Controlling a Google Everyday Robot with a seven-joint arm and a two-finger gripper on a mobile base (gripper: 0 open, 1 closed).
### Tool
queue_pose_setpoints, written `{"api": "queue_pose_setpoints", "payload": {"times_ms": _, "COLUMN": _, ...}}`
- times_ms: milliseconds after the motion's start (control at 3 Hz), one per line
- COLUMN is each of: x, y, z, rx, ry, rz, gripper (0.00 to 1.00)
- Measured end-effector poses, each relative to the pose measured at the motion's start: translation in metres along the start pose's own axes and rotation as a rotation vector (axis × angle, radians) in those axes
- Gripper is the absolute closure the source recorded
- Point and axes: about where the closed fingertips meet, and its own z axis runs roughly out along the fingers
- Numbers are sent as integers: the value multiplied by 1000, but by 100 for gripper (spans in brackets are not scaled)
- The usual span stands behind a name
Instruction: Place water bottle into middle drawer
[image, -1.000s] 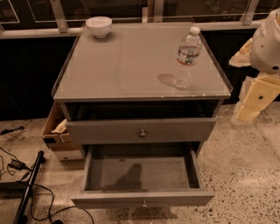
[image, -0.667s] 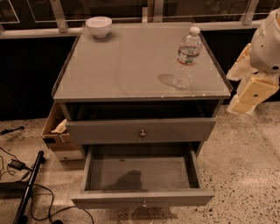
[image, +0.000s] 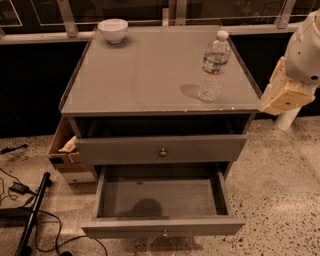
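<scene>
Speckled stone floor, dark glass wall behind, grey cabinet in the middle. Its glass-covered counter (image: 150, 75) carries the water bottle (image: 214, 67), upright, cap on, near the right front corner, well apart from a white bowl (image: 112, 30) at the back left. Bottle sits close to the right edge, probably so the arm can reach it from that side. Tool (image: 286, 94) hangs off the counter's right edge, well above the top, near the bottle but not touching it; open or closed, cannot tell from this angle. Nothing held as far as visible. Upper drawer (image: 160, 149) is pulled out only a little, knob facing front. Middle drawer (image: 165, 197) below it is pulled well out, floor bare, ready to take the bottle from above. Cardboard box (image: 62, 147) is tucked against the cabinet's left side, cables (image: 20, 190) on the floor further left, both out of the way. Judgement: grasp not yet made; next comes reaching in to the bottle, then lowering it past the upper drawer front, which juts a bit and could catch it.
</scene>
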Motion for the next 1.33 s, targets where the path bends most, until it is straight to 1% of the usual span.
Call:
{"api": "queue_pose_setpoints", "payload": {"times_ms": 333, "x": 0, "y": 0, "z": 0, "rx": 0, "ry": 0, "rz": 0, "gripper": 42}}
{"api": "queue_pose_setpoints", "payload": {"times_ms": 667, "x": 11, "y": -7, "z": 2, "rx": 71, "ry": 47, "rz": 66, "gripper": 19}}
{"api": "queue_pose_setpoints", "payload": {"times_ms": 1000, "x": 30, "y": -23, "z": 8, "rx": 179, "ry": 98, "rz": 170, "gripper": 0}}
{"api": "queue_pose_setpoints", "payload": {"times_ms": 1333, "x": 59, "y": -57, "z": 20, "rx": 290, "ry": 117, "rz": 267, "gripper": 0}}
